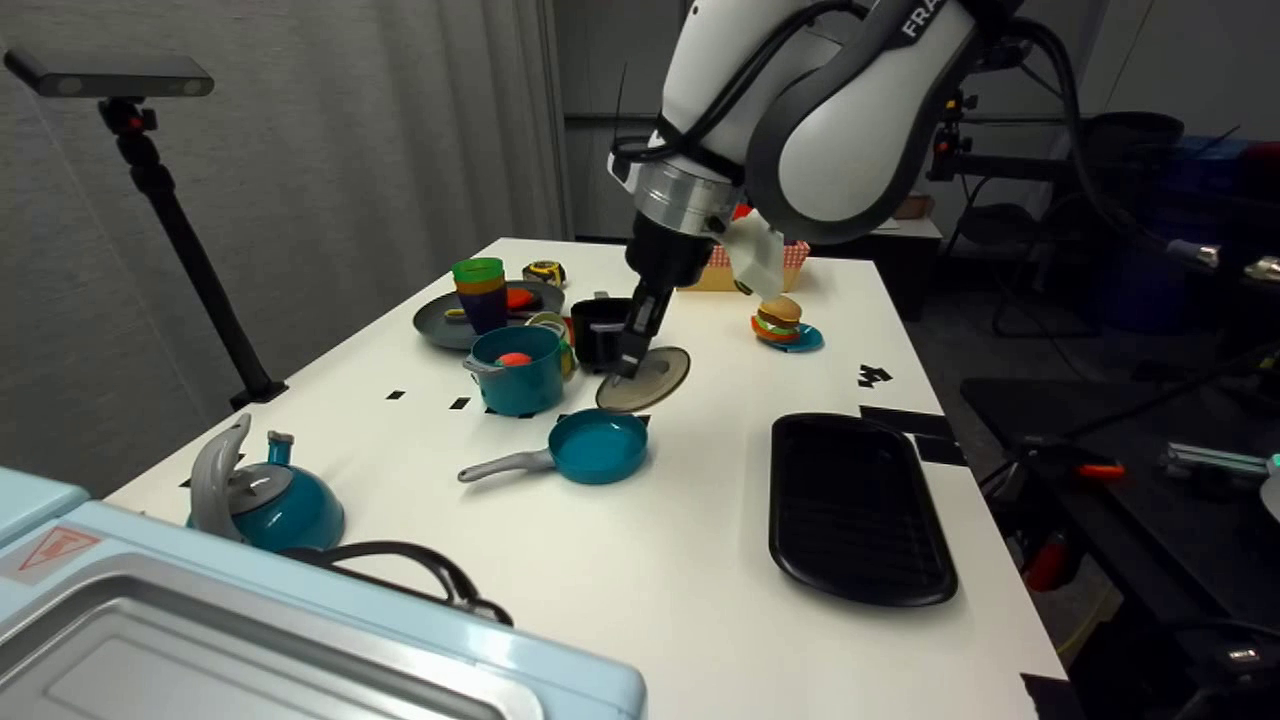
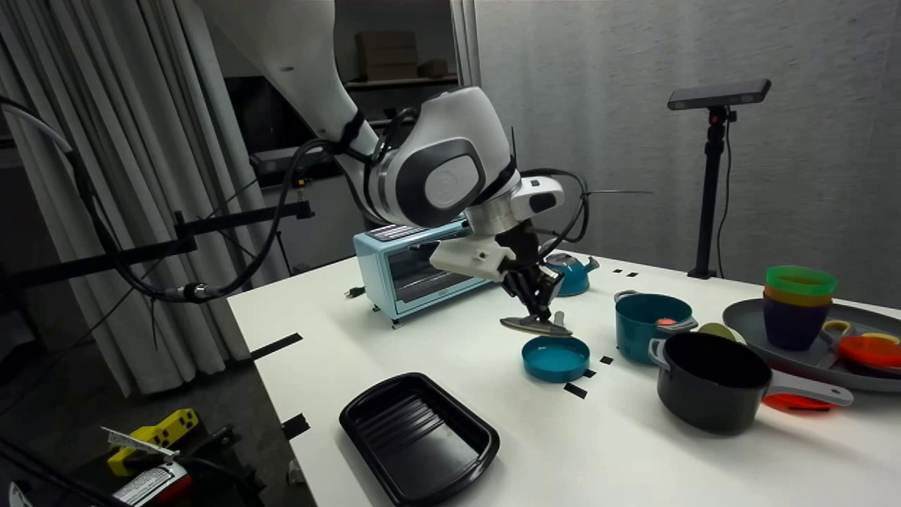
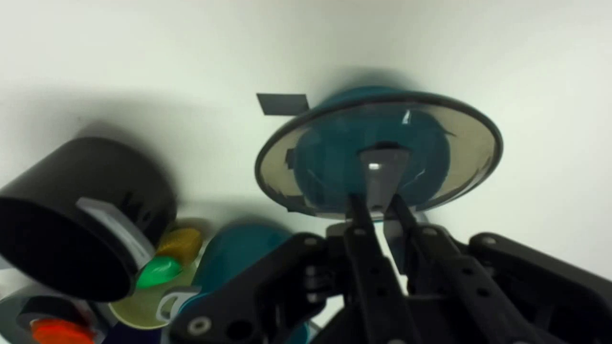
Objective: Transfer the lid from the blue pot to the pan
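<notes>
Lid (image 3: 342,153) under pincer (image 3: 377,208); knob (image 3: 383,174) apparently clasped (blurry there).

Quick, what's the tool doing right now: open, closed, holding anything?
Tool: closed, holding the lid by its grey knob, tilted, over the pan.

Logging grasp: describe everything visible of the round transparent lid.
The round, transparent, glasslike lid has a dark rim and a flared grey knob. The black pincer is closed on the knob, holding the lid tilted above the shallow teal frying pan, which the wrist view shows through it. Nothing else visibly touches it.
</notes>
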Motion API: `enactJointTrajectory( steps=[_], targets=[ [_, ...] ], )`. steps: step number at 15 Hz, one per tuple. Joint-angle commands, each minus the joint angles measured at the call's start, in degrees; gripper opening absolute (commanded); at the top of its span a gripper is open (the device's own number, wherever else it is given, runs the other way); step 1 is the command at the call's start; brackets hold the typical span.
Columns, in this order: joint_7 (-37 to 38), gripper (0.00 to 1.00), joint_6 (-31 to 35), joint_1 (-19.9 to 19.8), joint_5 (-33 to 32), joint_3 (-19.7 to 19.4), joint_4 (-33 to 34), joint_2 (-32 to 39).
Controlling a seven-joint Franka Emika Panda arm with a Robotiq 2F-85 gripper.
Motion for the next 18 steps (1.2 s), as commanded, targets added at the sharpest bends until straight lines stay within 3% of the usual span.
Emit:
enactJointTrajectory(
  steps=[1,9,18],
  targets=[
    [-4.7,0.04,3.8,-3.1,2.7,4.2,-4.2,-1.5],
    [-3.7,0.04,11.5,-1.6,0.5,4.0,-0.8,3.8],
    [-2.1,0.04,11.5,1.5,-0.8,1.0,6.8,12.3]
  ],
)
